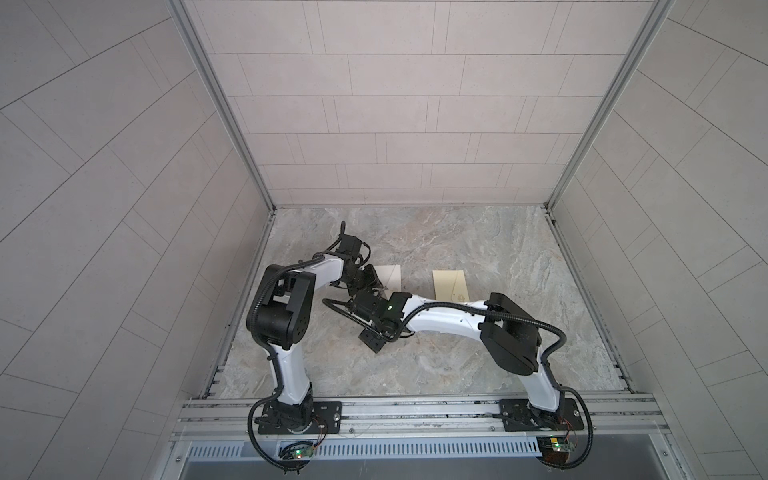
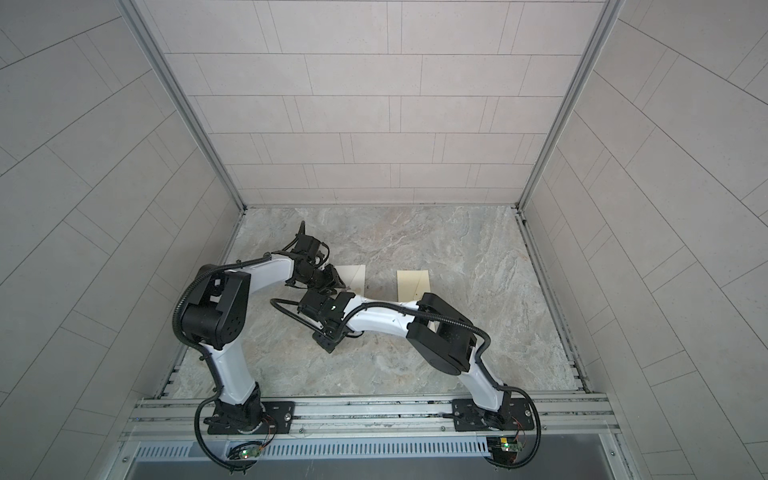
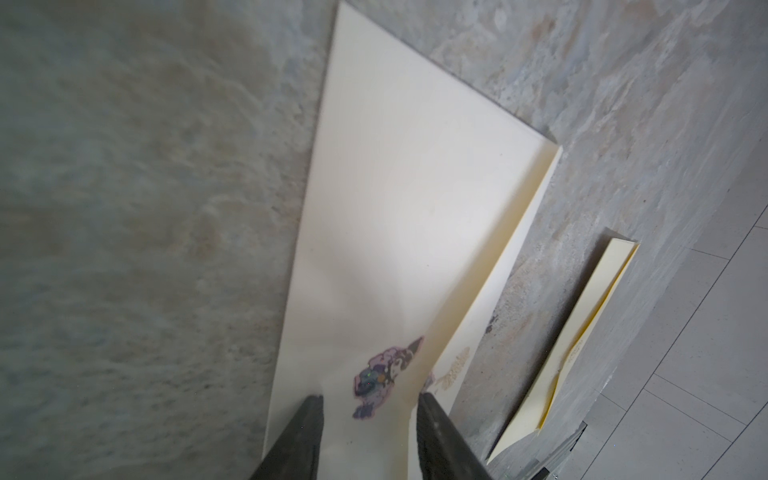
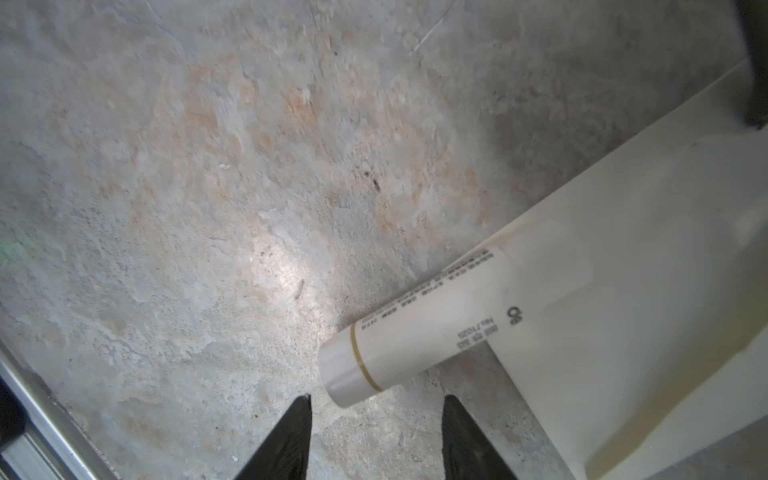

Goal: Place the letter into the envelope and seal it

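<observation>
2 arms rise from the metal rail [image 1: 415,409] at the near edge of the marbled table [image 1: 478,357], and both lean toward its left half. Nearest, the right gripper [image 4: 378,399] hangs low over bare table, its jaws spread wide with nothing between them. Just beyond its tips lies a white glue stick [image 4: 428,328], with its banded end on the table and its body across the edge of the cream envelope [image 1: 390,274]. Farther back, the left gripper [image 3: 370,397] is down on that envelope. Its jaws are part-spread, 1 finger [image 3: 307,432] on each side of a purple sticker [image 3: 384,376], and they clamp nothing. The envelope lies flat, left of centre. Apart to its right lies another cream piece [image 1: 449,282] with a yellow edge; whether it is the letter, I cannot tell.
</observation>
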`<state>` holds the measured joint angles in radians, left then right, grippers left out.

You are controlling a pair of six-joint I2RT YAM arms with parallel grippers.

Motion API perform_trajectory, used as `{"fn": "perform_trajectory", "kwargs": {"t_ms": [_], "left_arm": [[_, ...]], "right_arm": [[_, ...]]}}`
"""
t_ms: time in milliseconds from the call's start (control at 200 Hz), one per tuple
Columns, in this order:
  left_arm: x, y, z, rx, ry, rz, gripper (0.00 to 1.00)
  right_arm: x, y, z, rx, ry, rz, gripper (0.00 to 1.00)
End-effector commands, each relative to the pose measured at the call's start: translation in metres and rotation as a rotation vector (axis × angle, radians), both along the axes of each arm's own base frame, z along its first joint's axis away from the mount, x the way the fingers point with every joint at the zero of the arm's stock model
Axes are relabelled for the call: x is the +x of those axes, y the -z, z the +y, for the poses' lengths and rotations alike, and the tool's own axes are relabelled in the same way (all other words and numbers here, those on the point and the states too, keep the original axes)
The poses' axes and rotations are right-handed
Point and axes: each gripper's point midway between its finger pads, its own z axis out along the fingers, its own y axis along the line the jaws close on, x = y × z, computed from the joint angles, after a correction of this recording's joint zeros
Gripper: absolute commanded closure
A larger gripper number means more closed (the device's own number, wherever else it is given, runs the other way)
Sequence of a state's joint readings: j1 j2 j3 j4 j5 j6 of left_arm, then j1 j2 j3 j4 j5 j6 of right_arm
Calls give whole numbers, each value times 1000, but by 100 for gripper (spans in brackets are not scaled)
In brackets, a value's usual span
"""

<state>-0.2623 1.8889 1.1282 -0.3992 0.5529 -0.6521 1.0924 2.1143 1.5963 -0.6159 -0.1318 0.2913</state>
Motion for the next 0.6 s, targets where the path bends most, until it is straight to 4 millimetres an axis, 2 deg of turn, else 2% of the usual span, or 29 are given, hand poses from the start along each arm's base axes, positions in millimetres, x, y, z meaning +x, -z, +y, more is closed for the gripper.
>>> {"fn": "perform_trajectory", "kwargs": {"t_ms": [0,385,455,595], "left_arm": [[-55,41,18,120,15,231,54],[-64,38,19,114,45,237,54],[-63,31,18,105,51,210,53],[-46,2,22,98,20,91,44]], "right_arm": [[1,9,-3,-46,7,-5,47],[26,1,-32,-20,166,-62,49],[26,-10,-33,14,167,-81,49],[26,-30,-42,57,183,-123,49]]}}
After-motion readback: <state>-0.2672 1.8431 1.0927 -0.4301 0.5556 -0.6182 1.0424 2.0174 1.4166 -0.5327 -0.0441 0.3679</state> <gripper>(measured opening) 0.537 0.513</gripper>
